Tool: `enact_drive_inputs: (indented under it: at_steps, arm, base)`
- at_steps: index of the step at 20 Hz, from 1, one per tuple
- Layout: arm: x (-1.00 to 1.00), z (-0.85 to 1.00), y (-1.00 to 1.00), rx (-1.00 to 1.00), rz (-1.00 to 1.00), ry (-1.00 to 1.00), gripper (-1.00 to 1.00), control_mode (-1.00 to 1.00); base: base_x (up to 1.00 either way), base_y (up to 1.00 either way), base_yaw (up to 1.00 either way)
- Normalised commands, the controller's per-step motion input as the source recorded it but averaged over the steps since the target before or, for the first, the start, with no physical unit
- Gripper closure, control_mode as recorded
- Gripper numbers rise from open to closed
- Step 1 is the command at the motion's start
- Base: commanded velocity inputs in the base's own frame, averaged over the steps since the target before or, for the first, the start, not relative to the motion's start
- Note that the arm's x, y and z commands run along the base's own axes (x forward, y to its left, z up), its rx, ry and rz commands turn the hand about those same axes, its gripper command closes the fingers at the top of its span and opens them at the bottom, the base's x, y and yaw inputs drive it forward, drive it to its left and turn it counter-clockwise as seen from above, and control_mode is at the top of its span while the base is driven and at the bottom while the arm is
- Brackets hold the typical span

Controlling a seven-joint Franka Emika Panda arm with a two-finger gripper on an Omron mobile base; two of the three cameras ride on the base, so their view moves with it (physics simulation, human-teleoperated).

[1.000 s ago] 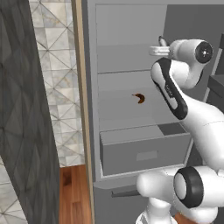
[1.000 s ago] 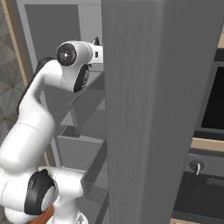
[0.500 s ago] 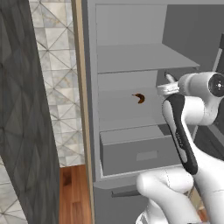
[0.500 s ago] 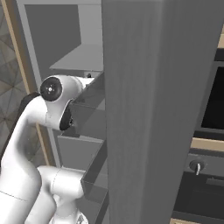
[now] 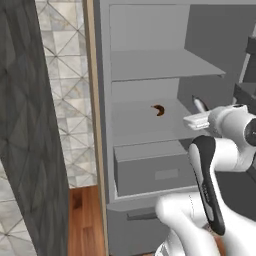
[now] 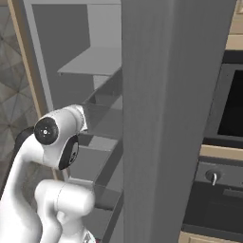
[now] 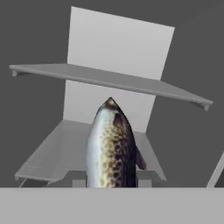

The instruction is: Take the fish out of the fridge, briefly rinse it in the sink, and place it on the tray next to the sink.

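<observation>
Speckled grey fish [image 7: 111,146] upright before open fridge [image 5: 150,65] shelves.

Small curved orange-brown item [image 5: 158,110] on middle shelf; black oven [image 6: 228,109] at right.

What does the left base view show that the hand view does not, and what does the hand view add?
Left base view: a small curved orange-brown item on the middle shelf, the grey drawer below it, and tiled wall beside the fridge.

Hand view: the speckled fish close up at the end effector, head pointing into the fridge.

Both: the fridge's plain grey interior and flat grey shelves.
</observation>
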Motion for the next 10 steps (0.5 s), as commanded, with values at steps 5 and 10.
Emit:
enact_drive_inputs:
  at_steps: [5, 10]
  arm:
    - [0.0, 0.0, 0.0, 0.0, 0.0, 0.0, 1.0, 1.0]
    - [0.0, 0.0, 0.0, 0.0, 0.0, 0.0, 1.0, 1.0]
  base:
    - [-1.0, -0.13, 0.36]
    - [-0.55, -0.15, 0.78]
